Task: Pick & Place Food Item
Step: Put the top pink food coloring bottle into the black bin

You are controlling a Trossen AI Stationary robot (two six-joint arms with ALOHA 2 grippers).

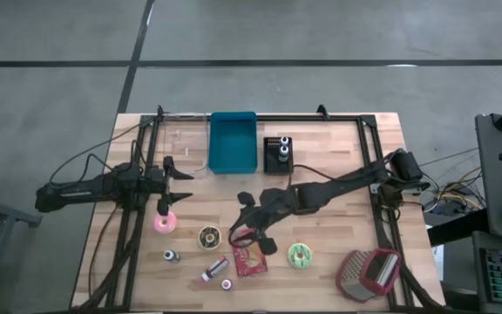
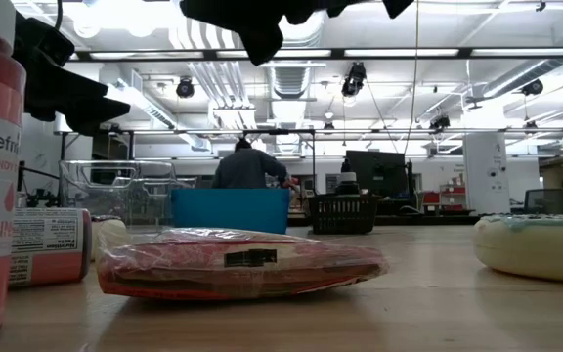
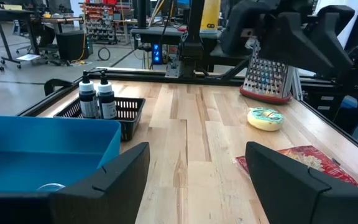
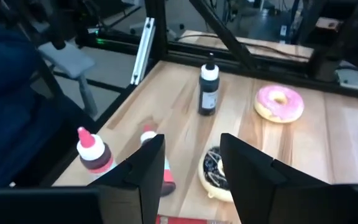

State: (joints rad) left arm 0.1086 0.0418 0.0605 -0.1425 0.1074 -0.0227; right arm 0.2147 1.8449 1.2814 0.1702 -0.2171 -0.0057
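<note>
Pink donut (image 1: pixel 164 221), blue bin (image 1: pixel 233 141), choc donut? (image 1: pixel 210 236)

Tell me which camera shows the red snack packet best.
The low view: the packet lies flat in the foreground, whole, side-on. The high view shows it from above, its upper edge under the right hand. The left wrist view catches part of it behind a finger. The right wrist view shows barely an edge.

Butcher-block table (image 1: pixel 338 157): blue bin (image 1: pixel 233 141), black basket (image 1: pixel 278 155), three donuts, red packet (image 1: pixel 249 258), grater (image 1: pixel 369 272), possibly small bottles.
</note>
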